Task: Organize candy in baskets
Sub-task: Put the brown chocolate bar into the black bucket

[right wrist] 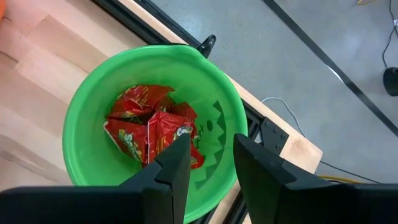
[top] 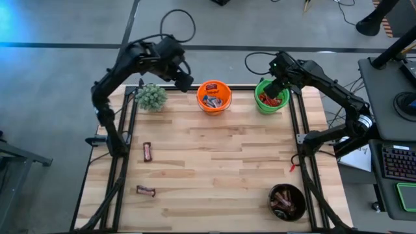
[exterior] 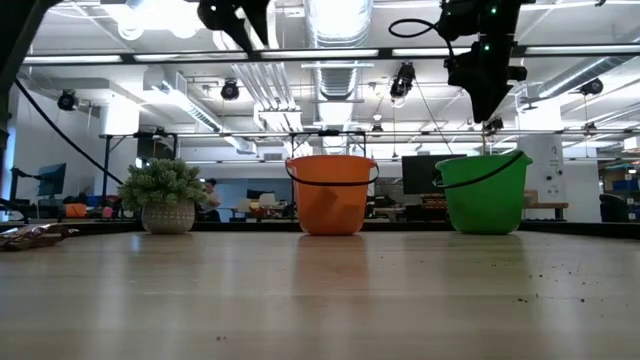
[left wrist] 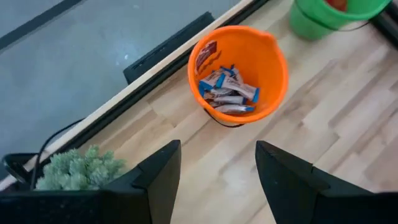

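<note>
Candy is mostly sorted already. Blue-and-white candies (left wrist: pixel 227 93) are piled inside the orange pail (top: pixel 214 95), which stands at the middle of the far edge of the tabletop (top: pixel 214 162). Red candies (right wrist: pixel 152 130) are heaped in the green pail (top: pixel 272 96), which is placed near the far right corner. Dark brown candies (top: pixel 285 200) are kept in the black bowl (top: pixel 287 201), close to the near right corner.

Two candies are left out. One brown candy (top: pixel 147 151) is seen lying near the left edge, and a second loose candy (top: pixel 145 190) is seen closer to the near left corner. Both look dark, so it is judged that they belong in the black bowl, well apart from them across the tabletop. When those two are put away, the job can be called done.

The left end effector (left wrist: pixel 217 180) is held up in the air just beside the orange pail, between it and the fuzzy plant (top: pixel 151 97) at the far left corner. Its fingers are spread apart and nothing is held between them.

The right end effector (right wrist: pixel 211 165) is held right above the green pail. Its fingers are a little apart, and no candy is seen between them.
</note>
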Robot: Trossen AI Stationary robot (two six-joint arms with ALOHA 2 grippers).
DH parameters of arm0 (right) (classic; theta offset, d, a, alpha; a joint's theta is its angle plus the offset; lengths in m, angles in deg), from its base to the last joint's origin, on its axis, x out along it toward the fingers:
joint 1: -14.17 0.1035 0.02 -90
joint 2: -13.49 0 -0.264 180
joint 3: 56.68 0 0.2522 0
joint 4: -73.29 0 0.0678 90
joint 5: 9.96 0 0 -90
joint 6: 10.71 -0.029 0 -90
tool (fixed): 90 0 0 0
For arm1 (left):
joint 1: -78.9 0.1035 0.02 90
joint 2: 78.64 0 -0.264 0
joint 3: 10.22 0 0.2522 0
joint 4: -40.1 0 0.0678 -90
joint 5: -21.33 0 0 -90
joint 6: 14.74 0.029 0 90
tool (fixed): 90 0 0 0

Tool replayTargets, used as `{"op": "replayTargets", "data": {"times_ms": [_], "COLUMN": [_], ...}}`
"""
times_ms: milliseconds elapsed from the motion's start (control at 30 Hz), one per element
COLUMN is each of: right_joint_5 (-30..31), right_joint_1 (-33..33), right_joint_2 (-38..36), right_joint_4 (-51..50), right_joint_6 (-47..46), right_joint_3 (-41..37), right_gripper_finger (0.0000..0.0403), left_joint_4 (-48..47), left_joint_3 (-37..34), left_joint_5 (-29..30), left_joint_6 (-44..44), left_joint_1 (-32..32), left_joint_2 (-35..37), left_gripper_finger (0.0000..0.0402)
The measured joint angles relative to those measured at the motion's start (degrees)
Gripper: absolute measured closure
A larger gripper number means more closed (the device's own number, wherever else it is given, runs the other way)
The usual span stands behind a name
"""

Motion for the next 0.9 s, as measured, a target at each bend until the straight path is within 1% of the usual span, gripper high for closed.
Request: {"op": "replayTargets", "data": {"times_ms": [167,267,367,500,633,767,900], "right_joint_5": [0.0,0.0,0.0,0.0,0.0,0.0,-0.1], "right_joint_1": [0.0,0.0,0.0,0.0,0.0,0.0,0.0], "right_joint_2": [0.0,0.0,0.0,0.0,0.0,0.0,0.0], "right_joint_4": [0.0,0.0,-0.1,-0.2,-0.4,-0.4,-0.5], "right_joint_6": [-0.1,-0.1,-0.2,-0.3,-2.3,-2.3,-2.1], "right_joint_3": [0.0,0.0,0.0,0.0,0.0,0.0,0.0], "right_gripper_finger": [0.0289,0.0289,0.0289,0.0289,0.0289,0.0289,0.0289], "left_joint_4": [0.0,0.0,0.0,0.0,0.0,-0.1,-0.1], "left_joint_3": [-2.5,-6.4,-12.6,-22.8,-31.5,-38.9,-46.8], "left_joint_5": [0.3,0.7,1.5,1.5,1.5,1.1,-1.7], "left_joint_6": [-4.2,-6.7,-11.0,-16.6,-23.5,-34.1,-45.3], "left_joint_1": [-2.3,-4.0,-5.6,-7.8,-10.5,-12.6,-15.7], "left_joint_2": [3.7,6.6,10.8,17.5,23.7,29.5,33.9], "left_gripper_finger": [0.0212,0.0212,0.0212,0.0212,0.0212,0.0212,0.0212]}}
